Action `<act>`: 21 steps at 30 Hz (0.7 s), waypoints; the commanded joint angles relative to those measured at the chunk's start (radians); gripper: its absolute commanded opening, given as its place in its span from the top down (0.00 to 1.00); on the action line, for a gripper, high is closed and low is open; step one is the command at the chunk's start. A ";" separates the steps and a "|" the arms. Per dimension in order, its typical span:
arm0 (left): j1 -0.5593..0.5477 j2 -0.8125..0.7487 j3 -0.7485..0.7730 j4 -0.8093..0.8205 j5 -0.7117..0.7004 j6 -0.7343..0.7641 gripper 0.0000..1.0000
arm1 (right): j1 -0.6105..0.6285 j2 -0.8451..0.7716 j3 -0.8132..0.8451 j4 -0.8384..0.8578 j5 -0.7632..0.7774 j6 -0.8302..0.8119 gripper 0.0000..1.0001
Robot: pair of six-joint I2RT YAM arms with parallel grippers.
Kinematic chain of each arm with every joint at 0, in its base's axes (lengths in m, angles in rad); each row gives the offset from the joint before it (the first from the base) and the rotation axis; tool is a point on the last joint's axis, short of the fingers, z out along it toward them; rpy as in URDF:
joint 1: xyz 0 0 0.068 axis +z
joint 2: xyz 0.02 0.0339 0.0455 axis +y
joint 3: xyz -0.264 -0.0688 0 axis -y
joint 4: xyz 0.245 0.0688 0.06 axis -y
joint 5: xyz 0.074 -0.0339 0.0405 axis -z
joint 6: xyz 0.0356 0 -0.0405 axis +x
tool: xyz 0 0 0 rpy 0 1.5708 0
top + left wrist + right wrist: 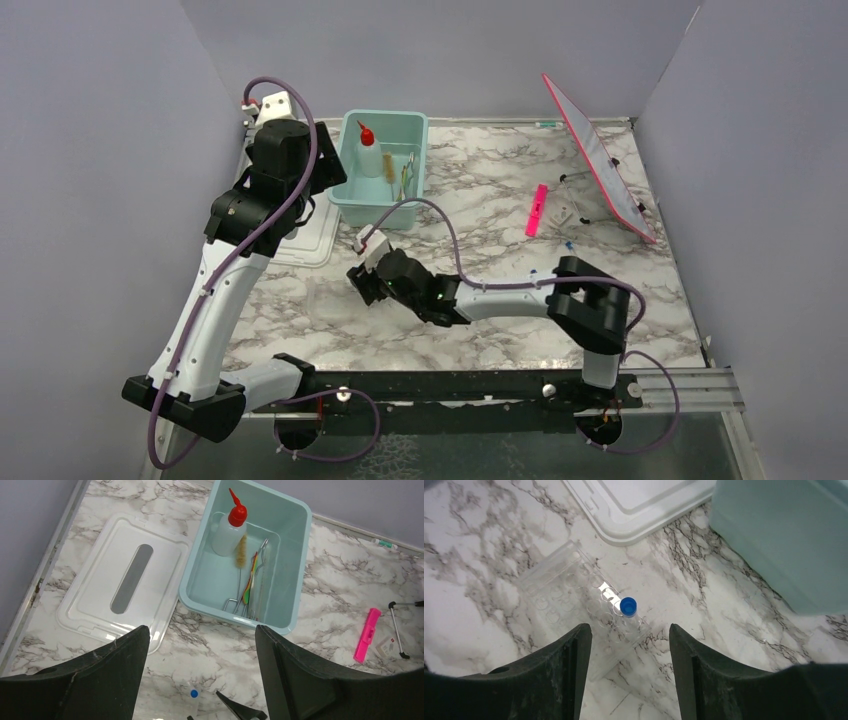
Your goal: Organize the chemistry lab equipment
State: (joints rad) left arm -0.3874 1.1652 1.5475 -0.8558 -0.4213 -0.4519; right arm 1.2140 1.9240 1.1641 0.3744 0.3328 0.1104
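A squeeze bottle with a red nozzle (227, 530), a brush and wire tongs (239, 600) lie in the teal tub (295, 555); the bottle also shows in the top view (368, 152). A blue-capped vial (628, 606) stands in a clear rack (569, 592) on the marble. My right gripper (628, 628) is open and empty, just above and in front of that vial; in the top view it (362, 282) is below the tub. My left gripper (201, 630) is open and empty, held high over the marble between the lid and the tub. The vial's cap (194, 694) shows below it.
The white lid (120, 580) lies flat left of the tub (380, 205). A pink strip (537, 210) and small loose items (570, 215) lie at mid right. A red-edged board (600, 160) leans at the back right. Grey walls enclose the table.
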 commanded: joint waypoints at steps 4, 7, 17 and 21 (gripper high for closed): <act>0.002 -0.025 -0.040 0.102 0.111 0.032 0.15 | -0.036 -0.258 -0.086 -0.167 -0.004 0.081 0.38; 0.002 -0.021 -0.076 0.158 0.178 0.046 0.14 | -0.067 -0.336 -0.119 -0.306 0.064 0.129 0.40; 0.002 -0.009 -0.207 0.393 0.437 0.071 0.14 | -0.275 -0.575 -0.231 -0.855 0.221 0.390 0.47; 0.002 0.016 -0.233 0.470 0.562 0.064 0.17 | -0.409 -0.603 -0.290 -0.967 0.171 0.386 0.58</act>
State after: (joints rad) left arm -0.3874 1.1625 1.3327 -0.5339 -0.0429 -0.3973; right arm 0.8989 1.3502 0.9199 -0.3874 0.4938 0.4465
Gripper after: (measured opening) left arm 0.850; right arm 0.453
